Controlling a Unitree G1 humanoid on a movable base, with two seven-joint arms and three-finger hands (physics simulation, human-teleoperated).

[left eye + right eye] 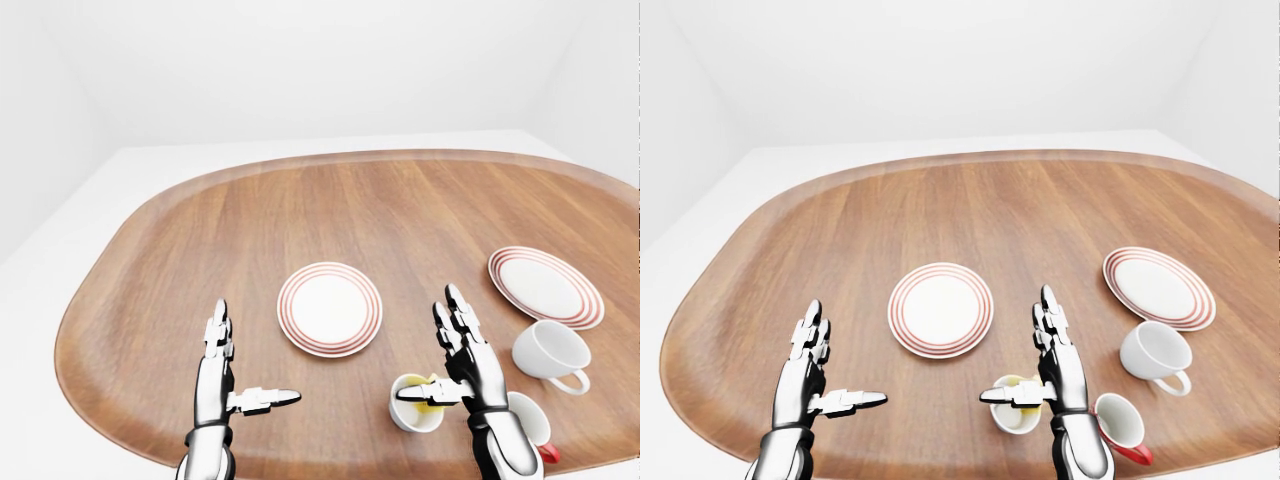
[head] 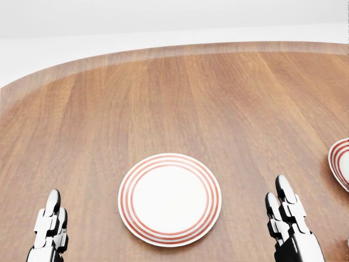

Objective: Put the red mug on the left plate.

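Tabletop (image 1: 1040, 215): oval, wooden.
Left plate (image 1: 940, 309): red-ringed, between the two hands.
Right plate (image 1: 1159, 287): far right.
White mug (image 1: 1154, 354): upright, below right plate.
Red mug (image 1: 1121, 424): upright, just right of right robot hand (image 1: 1052, 362).
Yellow mug (image 1: 1015, 404): under that hand's thumb.
Left robot hand (image 1: 812, 368): fingers together, thumb out.

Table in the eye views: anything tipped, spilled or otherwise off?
No. The white mug and the red mug both stand upright near the right plate. The yellow mug stands upright. No spill shows. The left plate is bare.
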